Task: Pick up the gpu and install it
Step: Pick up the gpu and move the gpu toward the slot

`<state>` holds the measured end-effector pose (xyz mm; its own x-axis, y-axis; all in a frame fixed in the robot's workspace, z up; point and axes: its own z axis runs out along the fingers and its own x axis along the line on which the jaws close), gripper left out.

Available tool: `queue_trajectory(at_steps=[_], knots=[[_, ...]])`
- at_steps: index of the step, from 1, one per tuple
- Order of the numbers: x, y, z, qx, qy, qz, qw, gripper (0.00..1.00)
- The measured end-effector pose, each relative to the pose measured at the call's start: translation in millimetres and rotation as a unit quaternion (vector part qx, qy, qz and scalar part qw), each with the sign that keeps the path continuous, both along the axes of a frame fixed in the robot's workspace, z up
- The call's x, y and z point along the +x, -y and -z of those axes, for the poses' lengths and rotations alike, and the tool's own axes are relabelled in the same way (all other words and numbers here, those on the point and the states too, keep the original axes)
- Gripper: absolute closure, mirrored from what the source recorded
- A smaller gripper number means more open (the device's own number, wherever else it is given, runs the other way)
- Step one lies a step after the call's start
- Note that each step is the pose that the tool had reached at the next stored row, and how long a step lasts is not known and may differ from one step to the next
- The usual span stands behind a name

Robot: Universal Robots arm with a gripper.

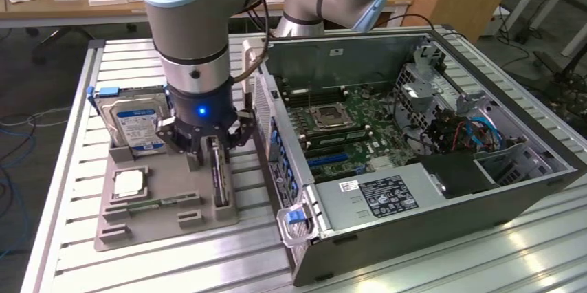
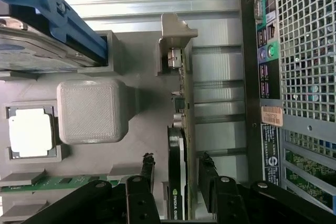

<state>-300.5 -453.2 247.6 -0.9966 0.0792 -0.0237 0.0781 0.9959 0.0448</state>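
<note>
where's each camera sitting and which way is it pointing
Exterior view: off the arm, above the table, looking down on the tray and open case; the arm and gripper show.
Wrist view: on the wrist, looking down along the fingers at the gpu standing on edge in the tray; the fingers stand open either side of it.
Shared: gpu, tray, gripper, the case's back panel.

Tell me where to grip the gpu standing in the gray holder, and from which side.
Grip the gpu by its upper edge, coming straight down. It stands on edge in a slot of the gray holder, top free, and its two flat faces suit the jaws. The gripper hangs over it, jaws open either side.
</note>
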Motion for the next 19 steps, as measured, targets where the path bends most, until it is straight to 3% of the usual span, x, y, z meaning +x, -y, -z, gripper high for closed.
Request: queue_trajectory(at_steps=[9, 19], knots=[[-0.1, 0.0, 12.4, -0.0001, 0.0, 0.0, 1.0, 0.53], [-0.1, 0.0, 17.1, -0.0001, -0.0001, 0.0, 1.0, 0.53]])
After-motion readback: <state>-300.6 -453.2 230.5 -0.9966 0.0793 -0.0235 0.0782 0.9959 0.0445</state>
